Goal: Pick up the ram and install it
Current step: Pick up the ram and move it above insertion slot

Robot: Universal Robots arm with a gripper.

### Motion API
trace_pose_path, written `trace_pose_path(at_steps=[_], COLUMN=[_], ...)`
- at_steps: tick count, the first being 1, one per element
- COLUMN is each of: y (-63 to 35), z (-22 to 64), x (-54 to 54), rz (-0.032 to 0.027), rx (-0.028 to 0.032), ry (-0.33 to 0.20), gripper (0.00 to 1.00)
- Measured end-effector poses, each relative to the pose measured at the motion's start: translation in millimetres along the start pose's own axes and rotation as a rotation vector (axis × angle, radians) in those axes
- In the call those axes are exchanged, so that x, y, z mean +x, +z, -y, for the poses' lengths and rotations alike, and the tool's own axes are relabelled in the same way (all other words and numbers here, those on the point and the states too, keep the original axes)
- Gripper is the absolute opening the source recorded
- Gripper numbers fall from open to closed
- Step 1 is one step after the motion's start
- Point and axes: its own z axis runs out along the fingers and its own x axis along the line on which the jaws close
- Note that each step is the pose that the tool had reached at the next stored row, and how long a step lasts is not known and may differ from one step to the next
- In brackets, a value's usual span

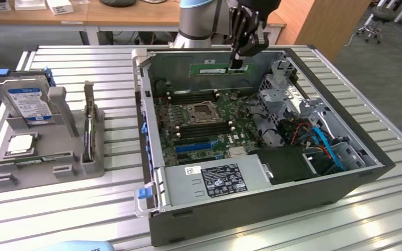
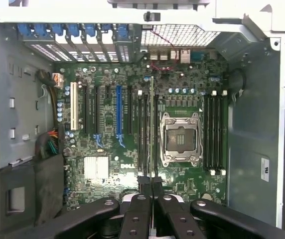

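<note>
Gripper: the gripper [image 1: 237, 64] hangs over the open pc case [image 1: 257, 209], near the case's far wall.
Jaws: pinched together on the top edge of the ram [image 1: 211, 68], so it's a proper grip on the thin stick.
Ram: green stick, held level and on edge, above the motherboard [image 1: 187, 136] and not seated in anything.
Wrist cam: the ram [image 2: 151, 124] shows edge-on as a thin line running out from the gripper [image 2: 150, 183]. It runs along the memory slots [image 2: 143, 132] just beside the cpu socket [image 2: 181, 138].
Height over the slots: honestly can't tell.
Socket: cpu socket [image 1: 204, 112] sits mid-board.
Side stuff: on the exterior view's left a grey holder [image 1: 54, 157] has the hard drive [image 1: 26, 99] standing in it and the silver processor chip [image 1: 21, 143] lying flat.
Table: slatted metal table [image 1: 82, 68] under everything.
</note>
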Motion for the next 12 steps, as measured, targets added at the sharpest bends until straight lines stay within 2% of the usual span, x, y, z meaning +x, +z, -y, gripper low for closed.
trace_pose_path(at_steps=[6, 12], y=[0.4, 10.0], z=[0.0, 0.4], x=[-0.3, 0.0], rz=[0.0005, 0.0002], rx=[0.0001, 0.0001], ry=[0.000, 0.000], gripper=[0.12, 0.12])
